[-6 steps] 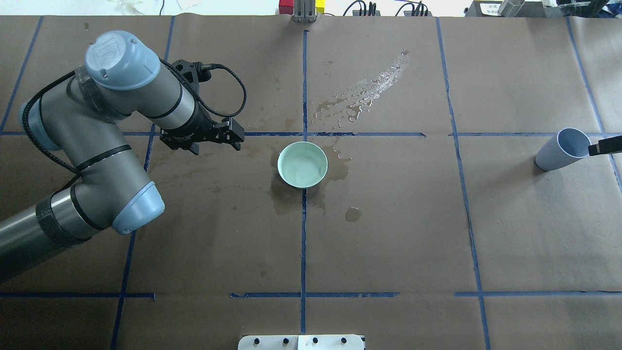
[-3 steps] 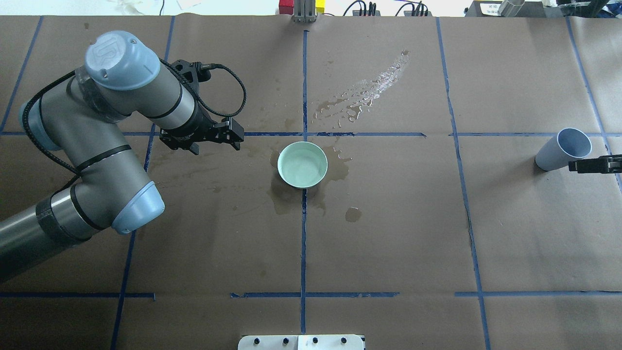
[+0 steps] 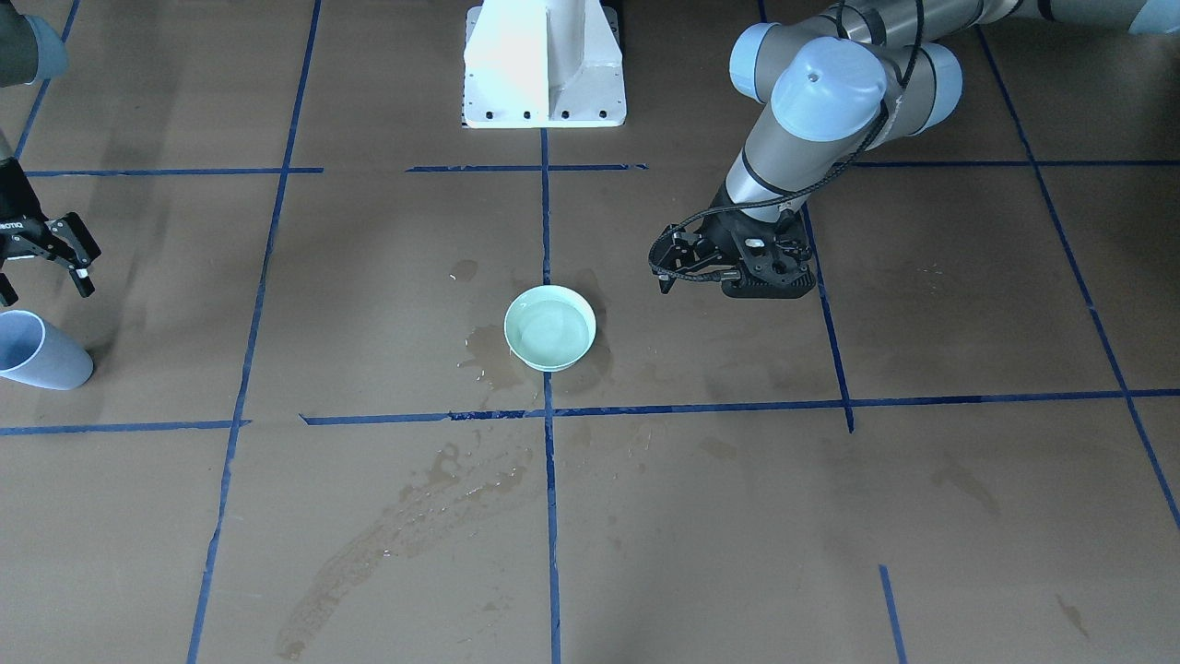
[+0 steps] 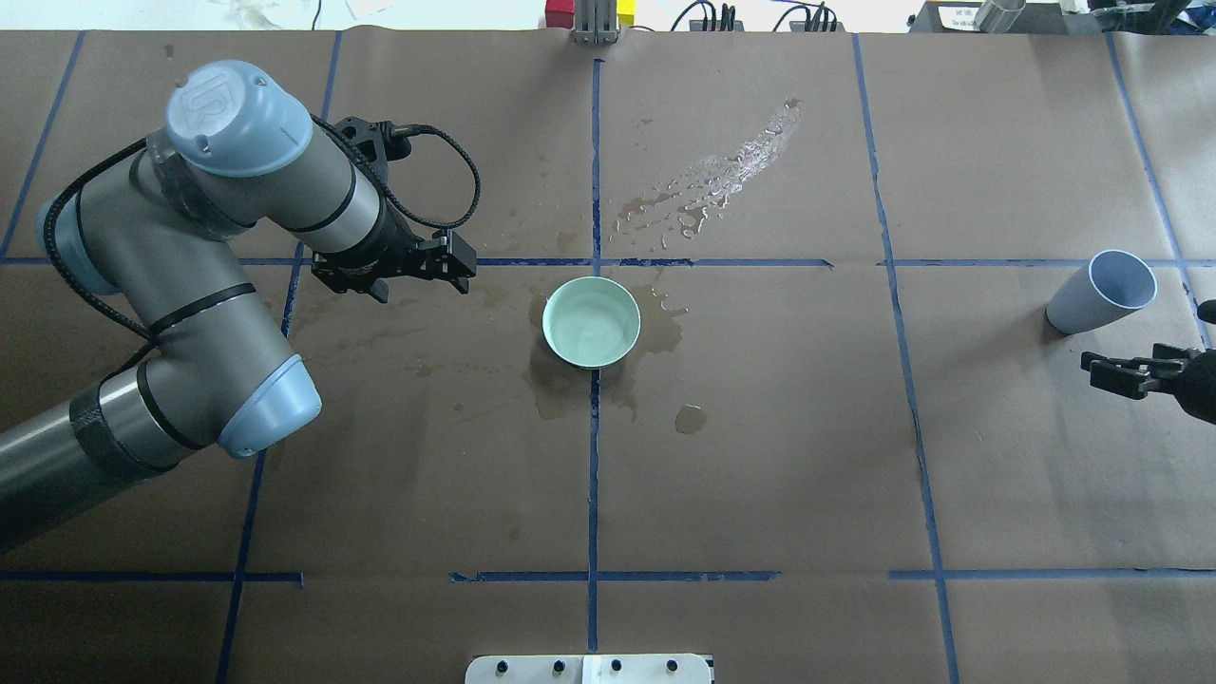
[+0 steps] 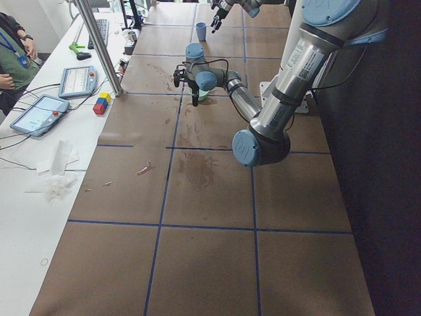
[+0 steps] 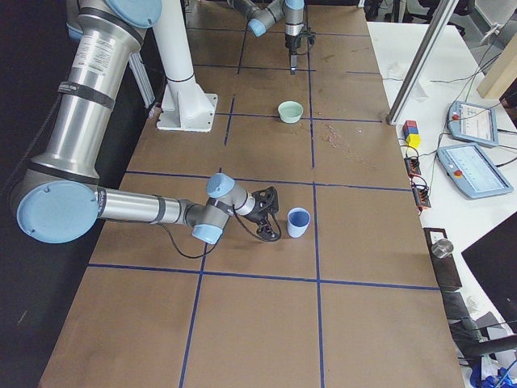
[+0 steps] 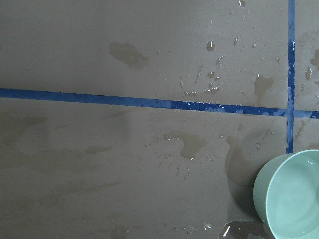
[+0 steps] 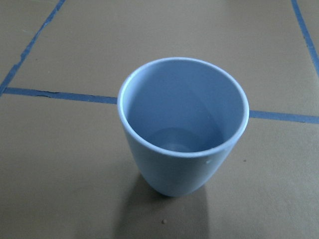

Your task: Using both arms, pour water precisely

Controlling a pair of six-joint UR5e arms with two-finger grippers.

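Observation:
A pale green bowl [image 4: 591,322] stands at the table's middle, with a faint shimmer of water [image 7: 299,199] inside. My left gripper [image 4: 424,282] hangs open and empty just left of the bowl, apart from it; it also shows in the front view [image 3: 735,286]. A blue cup [image 4: 1102,292] stands upright at the far right, and the right wrist view looks down into it [image 8: 183,127]. My right gripper [image 4: 1130,372] is open and empty, a little nearer the robot than the cup and not touching it [image 3: 46,290].
Glossy spilled drops [image 4: 731,171] lie beyond the bowl, and dark wet blotches [image 4: 560,385] surround it. Blue tape lines [image 4: 594,475] grid the brown paper. The white pedestal [image 3: 544,65] stands at the robot's side.
My right gripper has come down beside the cup. The cup stays upright in place. The left arm and bowl have not moved.

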